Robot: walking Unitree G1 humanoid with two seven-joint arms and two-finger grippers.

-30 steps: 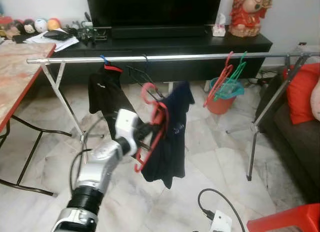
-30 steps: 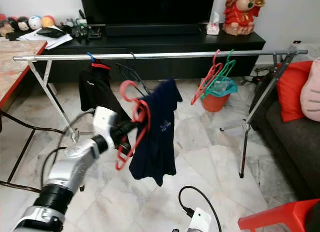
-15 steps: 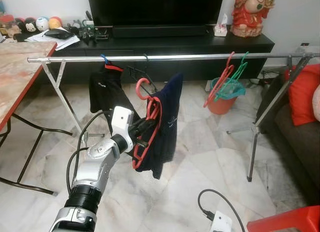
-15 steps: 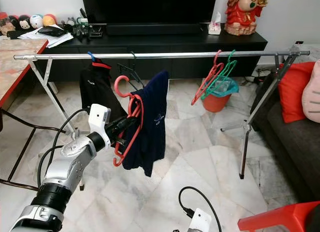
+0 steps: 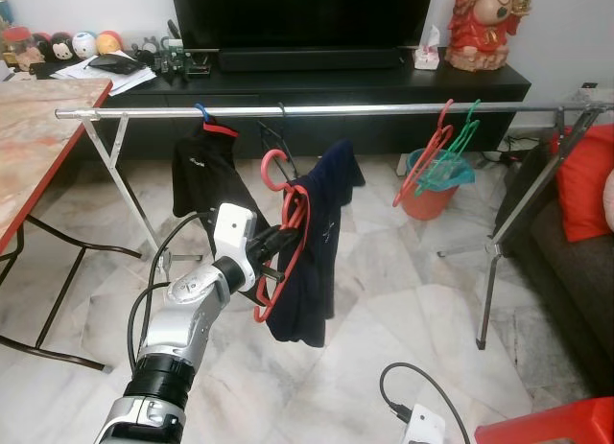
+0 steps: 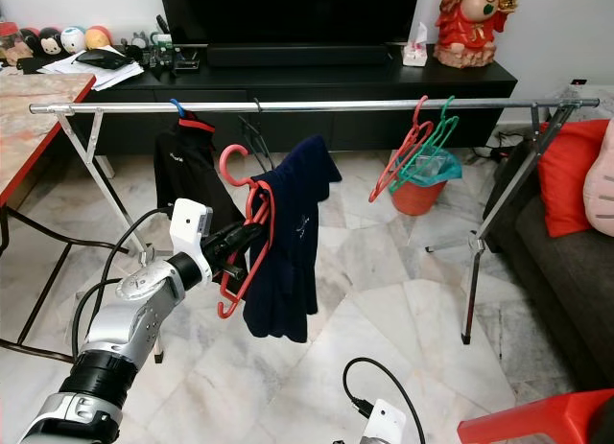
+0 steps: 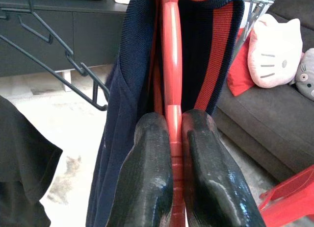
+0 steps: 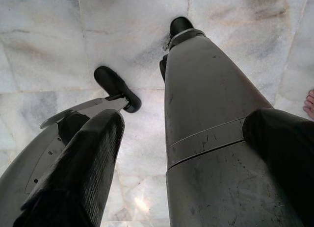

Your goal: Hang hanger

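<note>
- Clothes rail (image 5: 365, 108): one silver bar on splayed legs, spanning the room in front of a black TV cabinet (image 5: 384, 80); the floor is marble tile (image 5: 403, 300).
- On the rail: one black shirt (image 5: 203, 171) on a hanger with a blue hook; one bare black wire hanger (image 5: 273, 142) just beside it; two empty hangers, one red and one green (image 5: 441, 151), hooked together well to the right.
- Around: orange bin (image 5: 422, 195) behind the rail; red cushion (image 5: 583, 180) on a dark sofa at right; counter (image 5: 34, 137) with red edge at left.
- Red hanger (image 5: 278, 223): one, carrying a navy shirt (image 5: 317, 243); held below the rail, its hook not on the bar, close to the black shirt and wire hanger.
- Left pincer (image 7: 176, 138): fingers (image 7: 149, 163) clamped narrow on the red hanger's bar.
- Right pincer (image 8: 181, 134): pointing down at the floor; fingers spread apart, holding nothing.
</note>
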